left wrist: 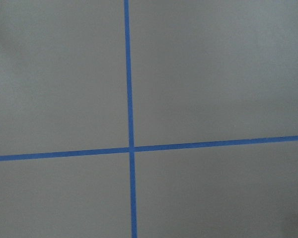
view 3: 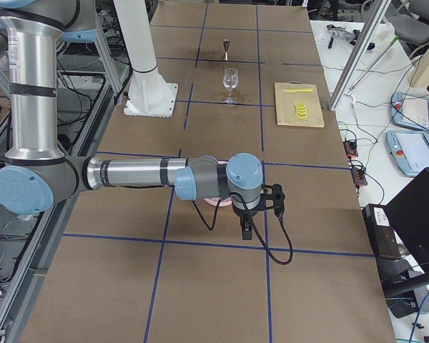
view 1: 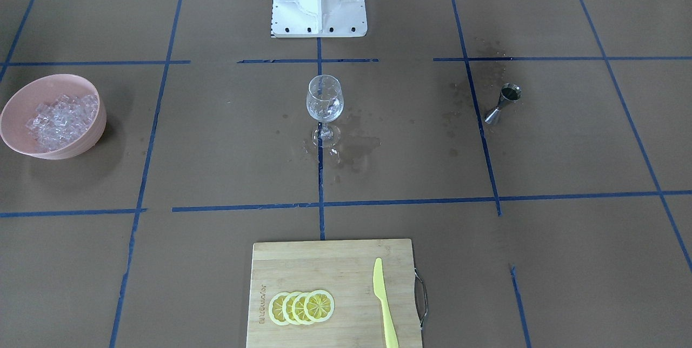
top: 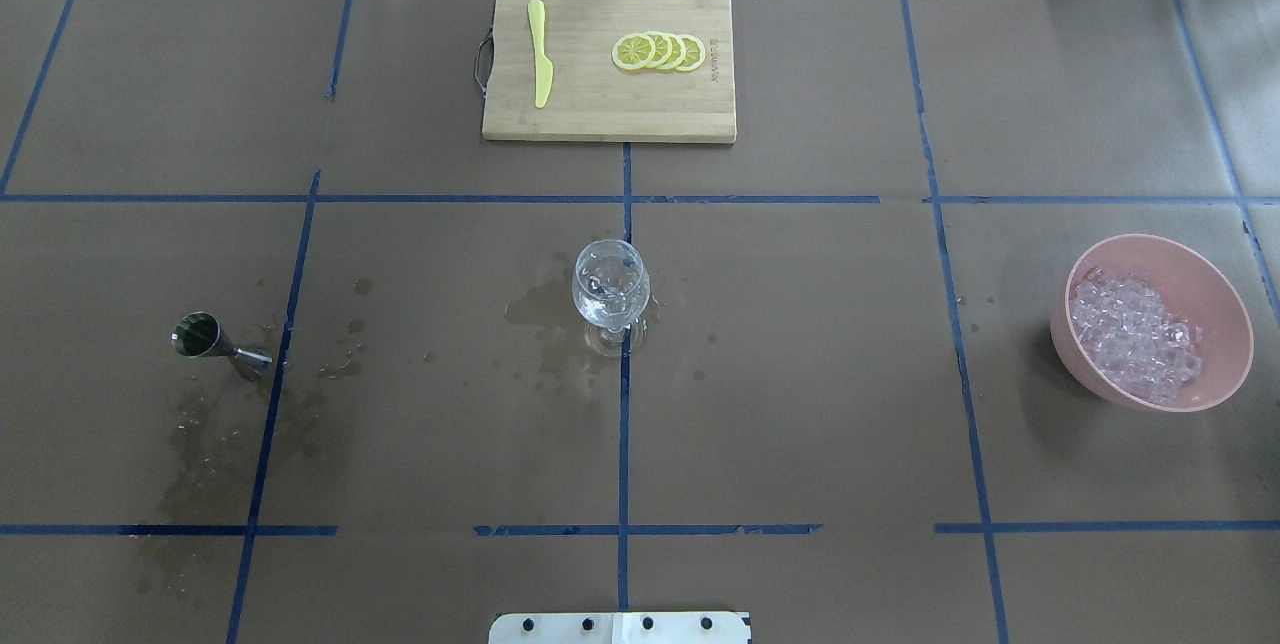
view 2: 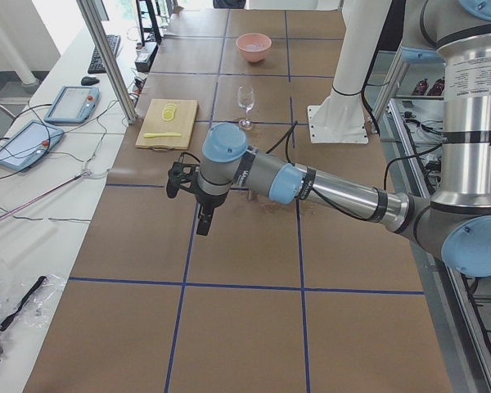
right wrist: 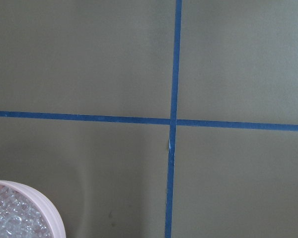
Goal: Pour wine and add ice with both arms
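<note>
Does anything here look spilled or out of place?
Yes. Dark wet stains mark the brown table cover around the wine glass and beside the metal measuring cup, as if liquid spilled. Both stand upright.

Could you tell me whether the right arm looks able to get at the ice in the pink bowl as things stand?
Probably yes: the right gripper hangs near the pink bowl, whose rim shows in its wrist view, and nothing stands around the bowl or covers the ice.

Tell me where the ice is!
In the overhead view, the ice lies in the pink bowl on the robot's right, far right of the wine glass.
</note>
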You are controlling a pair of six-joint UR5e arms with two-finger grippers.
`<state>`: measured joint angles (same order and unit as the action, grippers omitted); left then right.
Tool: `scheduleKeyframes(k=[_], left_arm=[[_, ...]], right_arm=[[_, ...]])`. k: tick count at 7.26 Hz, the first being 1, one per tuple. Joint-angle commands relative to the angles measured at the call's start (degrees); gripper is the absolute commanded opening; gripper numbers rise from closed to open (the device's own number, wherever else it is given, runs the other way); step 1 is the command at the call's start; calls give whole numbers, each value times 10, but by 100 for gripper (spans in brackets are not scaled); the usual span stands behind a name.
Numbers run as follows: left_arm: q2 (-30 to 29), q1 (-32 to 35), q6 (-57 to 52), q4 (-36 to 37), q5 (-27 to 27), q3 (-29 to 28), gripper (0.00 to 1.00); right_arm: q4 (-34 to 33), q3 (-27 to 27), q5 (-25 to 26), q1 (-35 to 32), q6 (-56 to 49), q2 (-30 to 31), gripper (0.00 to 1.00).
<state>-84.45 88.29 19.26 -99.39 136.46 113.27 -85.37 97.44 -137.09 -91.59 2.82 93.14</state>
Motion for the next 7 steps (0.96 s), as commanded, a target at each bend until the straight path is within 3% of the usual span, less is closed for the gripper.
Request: scheduleKeyframes(k=[1, 4, 5, 7], left_arm=[[78, -100, 208, -135, -8, 91, 99], [146, -331, 489, -305, -198, 163, 99], [179, -427, 571, -374, -295, 168, 99], [191, -629, 680, -383, -522, 168, 99]], right_arm=[[5, -12, -2, 4, 21, -1, 100], [5, -9, -3, 7, 24, -3, 100], [6, -2, -5, 10, 40, -4, 100], [6, 8, -5, 13, 62, -4, 100]])
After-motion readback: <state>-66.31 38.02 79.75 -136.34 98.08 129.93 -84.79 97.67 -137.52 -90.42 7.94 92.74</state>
